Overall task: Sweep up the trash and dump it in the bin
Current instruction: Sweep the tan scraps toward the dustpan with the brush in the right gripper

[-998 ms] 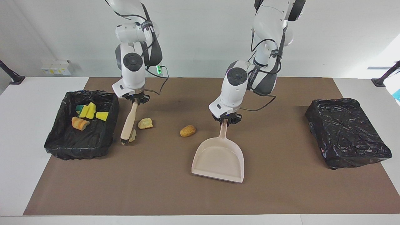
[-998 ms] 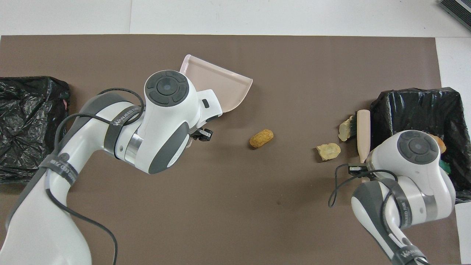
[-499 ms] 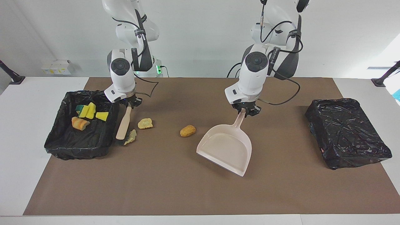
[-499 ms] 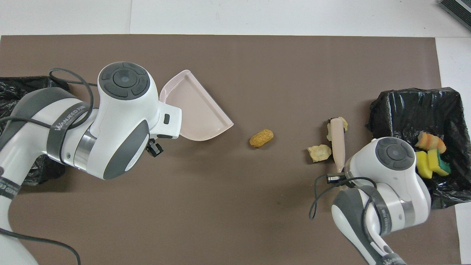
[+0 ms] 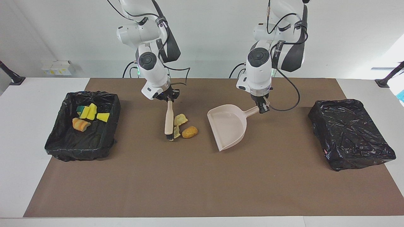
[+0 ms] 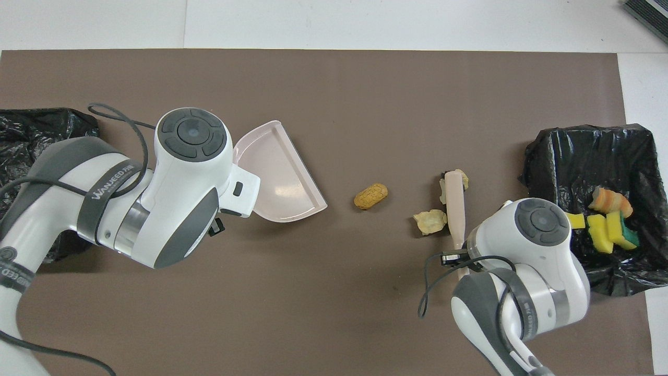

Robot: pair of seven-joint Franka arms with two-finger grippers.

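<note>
This looks like a robotics lab rather than anyone's home. Two white arms (image 5: 151,47) reach down over a plain white table (image 5: 28,132) covered with a brown mat (image 5: 202,189), cables hanging loose off them, against a bare white wall (image 5: 208,37). Black camera mounts (image 5: 11,75) are clamped at the table's ends.

One brand is showing: "WAN" in white letters on the grey band of the left arm (image 6: 107,180), just up the arm from its hand, with further letters too small to read.
</note>
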